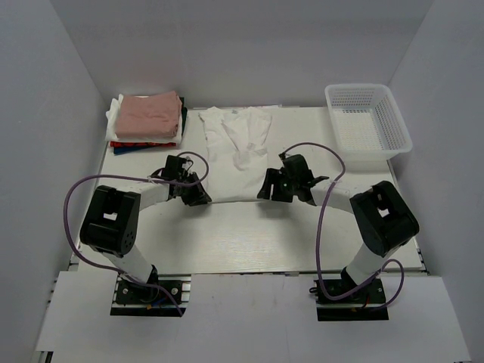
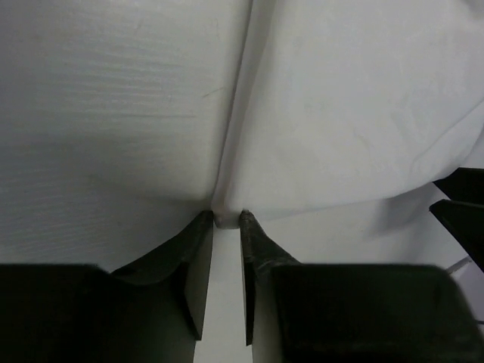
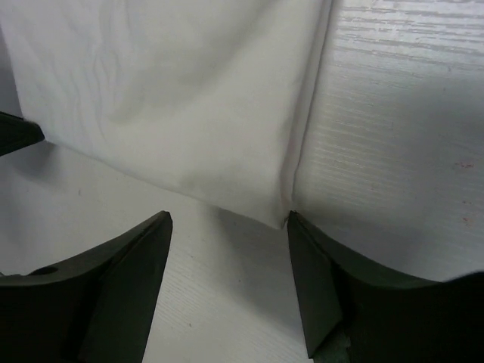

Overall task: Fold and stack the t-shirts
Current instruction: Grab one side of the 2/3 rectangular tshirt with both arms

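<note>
A white t-shirt [image 1: 236, 151] lies flat in the middle of the table, sleeves folded in. My left gripper [image 1: 201, 198] is at its near left corner, shut on the hem corner [image 2: 225, 218] of the white cloth [image 2: 355, 113]. My right gripper [image 1: 266, 194] is at the near right corner, open, with that corner [image 3: 278, 213] of the white shirt [image 3: 174, 98] lying just beyond and touching the right fingertip [image 3: 302, 242]. A stack of folded shirts stands at the back left, with a dusty-pink one [image 1: 151, 113] on top and red and dark ones [image 1: 144, 144] beneath.
A white plastic mesh basket [image 1: 368, 125] stands at the back right. White walls close in the table on the left, back and right. Purple cables loop from both arms.
</note>
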You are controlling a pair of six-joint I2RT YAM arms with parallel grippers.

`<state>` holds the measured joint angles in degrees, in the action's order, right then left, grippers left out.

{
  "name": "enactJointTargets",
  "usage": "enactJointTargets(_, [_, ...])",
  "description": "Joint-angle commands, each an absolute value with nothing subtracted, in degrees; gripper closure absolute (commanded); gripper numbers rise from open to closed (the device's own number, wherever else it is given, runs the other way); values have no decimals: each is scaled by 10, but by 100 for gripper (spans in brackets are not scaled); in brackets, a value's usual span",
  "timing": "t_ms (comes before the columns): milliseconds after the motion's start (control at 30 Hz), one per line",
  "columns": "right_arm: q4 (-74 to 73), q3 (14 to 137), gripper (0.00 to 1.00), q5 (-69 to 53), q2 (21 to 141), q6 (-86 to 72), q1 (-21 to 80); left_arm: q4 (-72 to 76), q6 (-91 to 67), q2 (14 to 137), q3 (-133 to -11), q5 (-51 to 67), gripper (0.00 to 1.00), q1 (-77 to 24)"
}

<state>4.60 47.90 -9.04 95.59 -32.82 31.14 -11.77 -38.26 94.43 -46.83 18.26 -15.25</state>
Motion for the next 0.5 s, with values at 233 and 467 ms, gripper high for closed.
enactJointTargets(233, [91,471,88,-104,953,-347,311,-76,-377,932,-447,199,100,-156])
enactJointTargets(467, [94,460,100,-88,926,-333,313,-75,-372,861,-418,205,100,-156])
